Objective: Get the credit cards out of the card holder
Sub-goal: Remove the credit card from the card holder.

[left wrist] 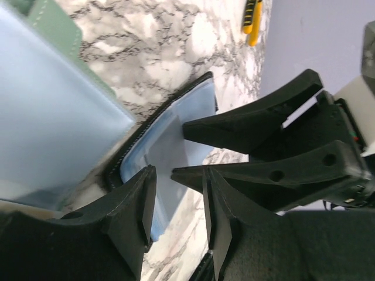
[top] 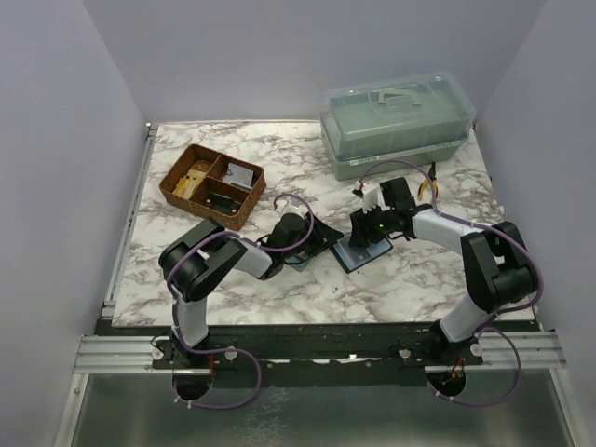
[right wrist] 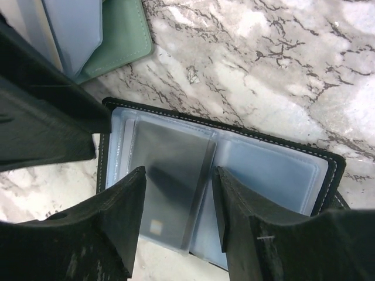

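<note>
Card holder (top: 358, 251) lies open on the marble surface (top: 419, 279), between my two arms, its black rim well clear of every surface edge. One credit card (right wrist: 170, 158) juts from a pocket, straddled by my right pincer (right wrist: 179, 184), half-wide; I cannot tell whether the pads touch it. Left pincer (left wrist: 179, 190), narrow gap, nothing visibly clamped, hovers at the holder's edge. Wicker tray (top: 168, 186) and lidded box (top: 399, 121) stand well apart.
</note>
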Robot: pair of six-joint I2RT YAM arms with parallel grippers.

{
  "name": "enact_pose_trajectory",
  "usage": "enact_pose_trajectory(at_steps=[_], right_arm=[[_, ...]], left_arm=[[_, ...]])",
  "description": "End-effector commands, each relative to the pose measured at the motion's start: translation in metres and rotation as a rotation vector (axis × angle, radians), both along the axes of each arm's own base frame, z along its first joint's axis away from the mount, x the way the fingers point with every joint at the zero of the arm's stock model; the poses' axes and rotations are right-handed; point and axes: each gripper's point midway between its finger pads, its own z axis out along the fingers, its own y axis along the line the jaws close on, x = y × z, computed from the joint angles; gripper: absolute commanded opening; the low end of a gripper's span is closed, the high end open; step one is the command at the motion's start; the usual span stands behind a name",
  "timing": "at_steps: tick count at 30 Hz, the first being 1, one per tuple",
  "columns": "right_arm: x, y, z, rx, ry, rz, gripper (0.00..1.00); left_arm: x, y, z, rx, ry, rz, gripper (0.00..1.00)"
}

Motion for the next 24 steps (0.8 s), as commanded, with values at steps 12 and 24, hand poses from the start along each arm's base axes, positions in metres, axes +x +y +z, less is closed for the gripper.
enact_pose_trajectory(at_steps=[12,24], right_arm=[[-0.02,-0.003,0.02,0.182,0.091,0.117,0.54],[-0.018,-0.012,0.003,0.117,0.132,0.08,0.37]], left_arm=[[0.021,-0.001,-0.023,0.259,-0.056,-0.227,0.43],[0.025,-0.007,-0.034,0.346,-0.023,-0.306,0.37]])
